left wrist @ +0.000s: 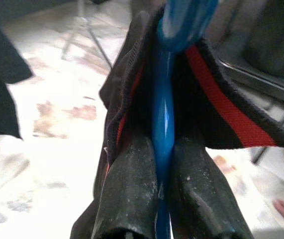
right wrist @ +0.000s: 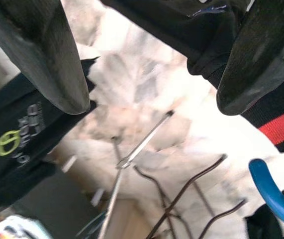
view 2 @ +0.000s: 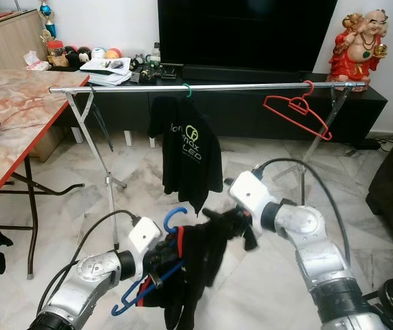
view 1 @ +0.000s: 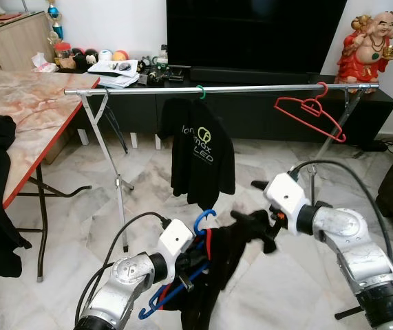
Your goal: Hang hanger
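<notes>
The blue hanger (view 1: pixel 182 265), draped with a dark shirt (view 1: pixel 224 254), hangs low, well below the rail (view 1: pixel 217 89). On the rail, open room lies between the green-hooked black shirt (view 1: pixel 199 155) and the red hanger (view 1: pixel 311 110). The left gripper (left wrist: pixel 162 194) has its fingers pressed together on the blue hanger's stem. The right gripper (right wrist: pixel 146 74) stands spread wide, one finger (right wrist: pixel 261 55) against the dark shirt's cloth.

The left gripper (left wrist: pixel 162 199) is clamped tight on the blue plastic hanger (left wrist: pixel 162 124), silver forearm angled upward. Right of that hanger, the right gripper (right wrist: pixel 151 84) is spread wide.
</notes>
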Controlling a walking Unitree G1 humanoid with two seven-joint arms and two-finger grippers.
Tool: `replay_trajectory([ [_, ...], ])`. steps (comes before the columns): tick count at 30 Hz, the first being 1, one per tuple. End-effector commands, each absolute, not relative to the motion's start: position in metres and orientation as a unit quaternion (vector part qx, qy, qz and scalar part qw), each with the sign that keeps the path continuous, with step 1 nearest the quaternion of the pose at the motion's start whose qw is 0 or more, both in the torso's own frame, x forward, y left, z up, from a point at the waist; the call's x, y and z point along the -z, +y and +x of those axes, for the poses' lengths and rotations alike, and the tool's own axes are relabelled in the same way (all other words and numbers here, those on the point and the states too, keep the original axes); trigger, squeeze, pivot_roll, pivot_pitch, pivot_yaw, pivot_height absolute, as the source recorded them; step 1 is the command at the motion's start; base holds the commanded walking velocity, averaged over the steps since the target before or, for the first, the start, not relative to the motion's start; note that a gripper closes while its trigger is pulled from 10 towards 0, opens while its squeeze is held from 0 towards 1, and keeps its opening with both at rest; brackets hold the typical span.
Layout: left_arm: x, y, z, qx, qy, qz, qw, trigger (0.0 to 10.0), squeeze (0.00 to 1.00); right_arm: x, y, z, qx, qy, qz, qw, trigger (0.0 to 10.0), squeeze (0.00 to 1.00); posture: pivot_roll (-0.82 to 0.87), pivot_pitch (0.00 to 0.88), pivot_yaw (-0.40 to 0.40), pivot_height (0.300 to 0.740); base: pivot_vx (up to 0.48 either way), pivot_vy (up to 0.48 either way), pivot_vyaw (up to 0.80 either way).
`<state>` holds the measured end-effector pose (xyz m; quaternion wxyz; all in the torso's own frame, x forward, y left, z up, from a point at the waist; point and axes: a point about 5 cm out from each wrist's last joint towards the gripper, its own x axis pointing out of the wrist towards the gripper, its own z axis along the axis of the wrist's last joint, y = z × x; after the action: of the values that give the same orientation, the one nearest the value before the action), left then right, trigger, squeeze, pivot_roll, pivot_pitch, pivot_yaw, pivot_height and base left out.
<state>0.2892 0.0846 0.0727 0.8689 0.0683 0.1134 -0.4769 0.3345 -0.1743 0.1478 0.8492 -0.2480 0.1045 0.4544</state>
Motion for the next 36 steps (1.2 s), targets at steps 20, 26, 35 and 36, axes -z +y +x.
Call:
replay_trajectory([
  [20, -0.086, 0.051, 0.274, 0.605, 0.097, 0.125, 0.780, 10.0, 0.00, -0.119, -0.178, 0.318, -0.643, 0.179, -0.348, 0.658, 10.0, 0.00, 0.03, 0.000, -0.096, 0.740, 0.000, 0.000, 0.00],
  [26, -0.087, 0.048, 0.270, 0.617, 0.097, 0.127, 0.771, 10.0, 0.00, -0.113, -0.179, 0.319, -0.645, 0.181, -0.368, 0.644, 10.0, 0.00, 0.03, 0.000, -0.100, 0.740, 0.000, 0.000, 0.00],
  [35, -0.089, 0.046, 0.267, 0.627, 0.095, 0.129, 0.763, 10.0, 0.00, -0.105, -0.176, 0.319, -0.655, 0.189, -0.387, 0.621, 10.0, 0.00, 0.04, 0.000, -0.101, 0.740, 0.000, 0.000, 0.00],
  [36, -0.089, 0.046, 0.267, 0.627, 0.095, 0.129, 0.763, 10.0, 0.00, -0.105, -0.176, 0.319, -0.655, 0.189, -0.387, 0.621, 10.0, 0.00, 0.04, 0.000, -0.101, 0.740, 0.000, 0.000, 0.00],
])
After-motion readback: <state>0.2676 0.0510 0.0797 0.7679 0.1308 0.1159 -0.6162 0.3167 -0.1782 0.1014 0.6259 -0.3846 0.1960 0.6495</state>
